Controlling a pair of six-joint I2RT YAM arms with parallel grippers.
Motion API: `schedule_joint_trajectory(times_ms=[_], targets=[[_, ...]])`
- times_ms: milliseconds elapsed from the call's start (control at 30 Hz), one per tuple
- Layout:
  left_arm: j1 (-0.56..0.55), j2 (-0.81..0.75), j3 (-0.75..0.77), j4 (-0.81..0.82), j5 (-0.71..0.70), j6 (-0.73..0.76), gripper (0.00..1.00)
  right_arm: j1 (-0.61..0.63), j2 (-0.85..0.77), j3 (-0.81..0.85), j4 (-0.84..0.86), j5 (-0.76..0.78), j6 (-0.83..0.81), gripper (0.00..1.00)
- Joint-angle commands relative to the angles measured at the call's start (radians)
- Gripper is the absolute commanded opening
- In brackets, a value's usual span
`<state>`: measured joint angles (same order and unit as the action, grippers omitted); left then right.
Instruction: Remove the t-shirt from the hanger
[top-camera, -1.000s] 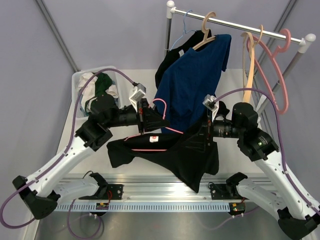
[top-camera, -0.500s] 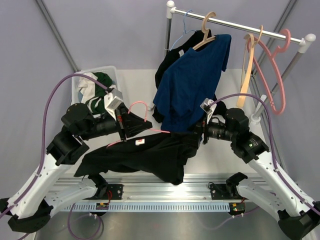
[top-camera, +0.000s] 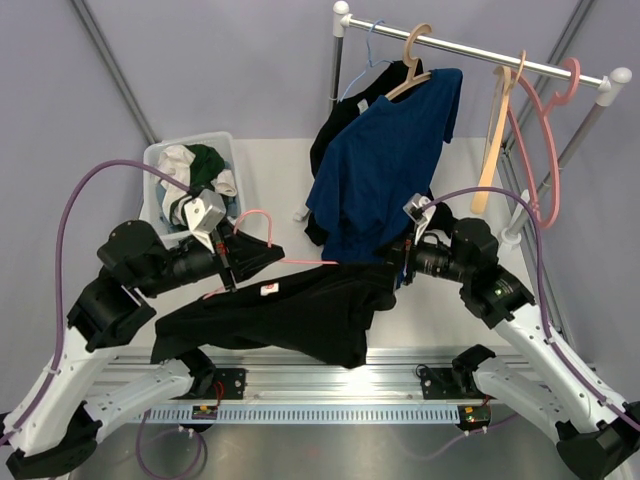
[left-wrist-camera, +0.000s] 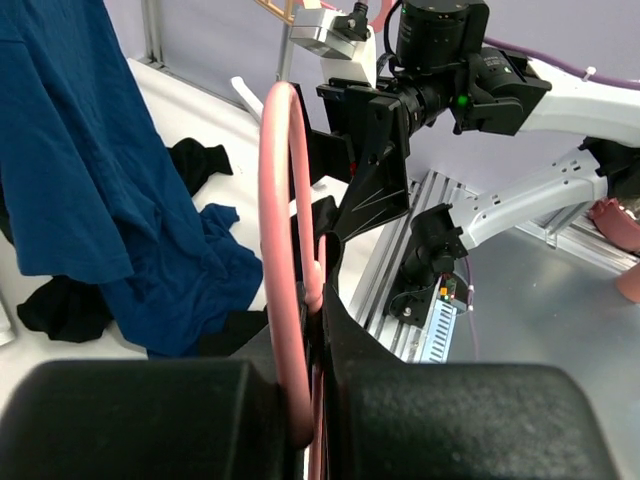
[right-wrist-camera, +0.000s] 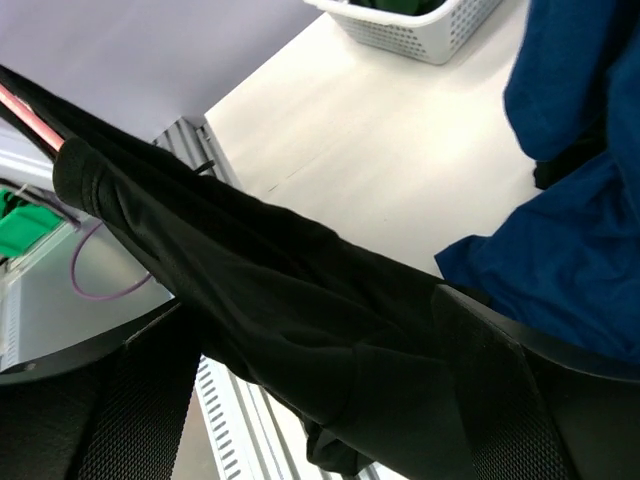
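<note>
— Where is the black t-shirt (top-camera: 300, 310)?
— Slung between both arms at the worktop's (top-camera: 270, 170) near edge, one end on the pink hanger (left-wrist-camera: 280, 250) that the left fingers (left-wrist-camera: 130, 420) clench.
— The right fingers (right-wrist-camera: 500, 420)?
— Spread wide, cloth draped between them.

No words, brand names or numbers can be read in any view. A small white neck label (top-camera: 268, 289) with a red mark sits on the black t-shirt (top-camera: 300, 315), just under the pink hanger (top-camera: 262, 222), its print too small to make out. Below the t-shirt, the stickers (top-camera: 207, 410) on the rail (top-camera: 340, 410) are equally illegible
</note>
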<state>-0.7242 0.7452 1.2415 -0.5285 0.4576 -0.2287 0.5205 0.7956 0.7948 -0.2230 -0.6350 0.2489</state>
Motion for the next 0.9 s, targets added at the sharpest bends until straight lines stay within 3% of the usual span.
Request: schedule_joint_trajectory(times_ms=[0,167,300,467,600,733,767,867], targets=[[0.002,-0.021,0.059,-0.004,-0.036,0.038,0.0,-0.002,0.014,0.055,0.025,-0.116,-0.013,0.99],[0.003,-0.041,0.081,-0.027,-0.051,0.043,0.0,-0.002,0.04,0.043,0.02,-0.195,-0.06,0.99],[0.003,-0.038,0.113,-0.07,-0.062,0.051,0.0,-0.002,0.037,0.029,0.114,-0.23,-0.046,0.99],[0.003,-0.043,0.11,-0.103,-0.077,0.063,0.0,-0.002,0.059,0.119,0.056,-0.256,-0.068,0.99],[0.003,-0.053,0.125,-0.103,-0.083,0.057,0.0,-0.002,0.06,0.09,0.042,-0.261,-0.1,0.98],[0.003,-0.053,0.167,-0.103,-0.08,0.049,0.0,-0.002,0.062,0.043,0.066,-0.243,-0.102,0.81],[0.003,-0.055,0.182,-0.105,-0.08,0.043,0.0,-0.001,0.06,0.034,0.071,-0.218,-0.102,0.71],[0.003,-0.055,0.197,-0.107,-0.06,0.031,0.0,-0.002,0.062,0.029,0.089,-0.178,-0.092,0.63]])
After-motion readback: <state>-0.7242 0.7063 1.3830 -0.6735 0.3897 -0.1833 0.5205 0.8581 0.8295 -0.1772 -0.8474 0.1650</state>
